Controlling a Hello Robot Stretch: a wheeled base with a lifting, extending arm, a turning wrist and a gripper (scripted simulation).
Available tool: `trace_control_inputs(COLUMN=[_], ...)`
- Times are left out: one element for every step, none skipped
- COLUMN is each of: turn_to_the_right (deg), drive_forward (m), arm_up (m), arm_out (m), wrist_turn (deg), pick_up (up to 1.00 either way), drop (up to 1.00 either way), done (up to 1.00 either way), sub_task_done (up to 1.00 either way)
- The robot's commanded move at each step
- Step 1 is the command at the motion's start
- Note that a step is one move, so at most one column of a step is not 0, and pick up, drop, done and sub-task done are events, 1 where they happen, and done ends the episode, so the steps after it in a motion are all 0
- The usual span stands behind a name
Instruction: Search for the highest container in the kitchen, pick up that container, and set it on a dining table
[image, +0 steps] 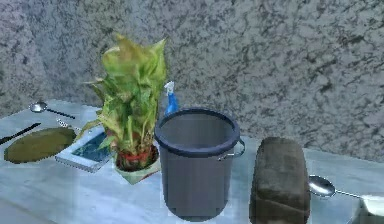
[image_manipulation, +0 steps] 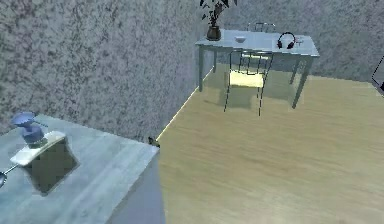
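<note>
A tall dark grey pot (image: 197, 163) with a side handle stands on the pale countertop (image: 60, 190), near the front middle of the forward view. It rises higher than the things beside it, save the plant. In the arm side view a grey-blue table (image_manipulation: 256, 43) stands far off by the wall, with a chair (image_manipulation: 246, 80) tucked under it.
On the countertop are a leafy houseplant (image: 132, 100), a blue spray bottle (image: 171, 100), a brown loaf (image: 279, 182), a flat greenish pan (image: 40, 145), a phone-like slab (image: 88, 150) and spoons (image: 321, 186). The counter end (image_manipulation: 90, 180) borders open wooden floor (image_manipulation: 280, 150). A plant (image_manipulation: 214, 14) and headphones (image_manipulation: 288, 41) sit on the table.
</note>
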Motion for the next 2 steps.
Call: trace_control_inputs(turn_to_the_right=[-45.0,-45.0], drive_forward=[0.0,0.0], arm_up=[0.0,0.0], arm_out=[0.0,0.0], wrist_turn=[0.0,0.0], pick_up=[0.0,0.0], drop=[0.0,0.0], done=[0.0,0.0], sub_task_done=[0.0,0.0])
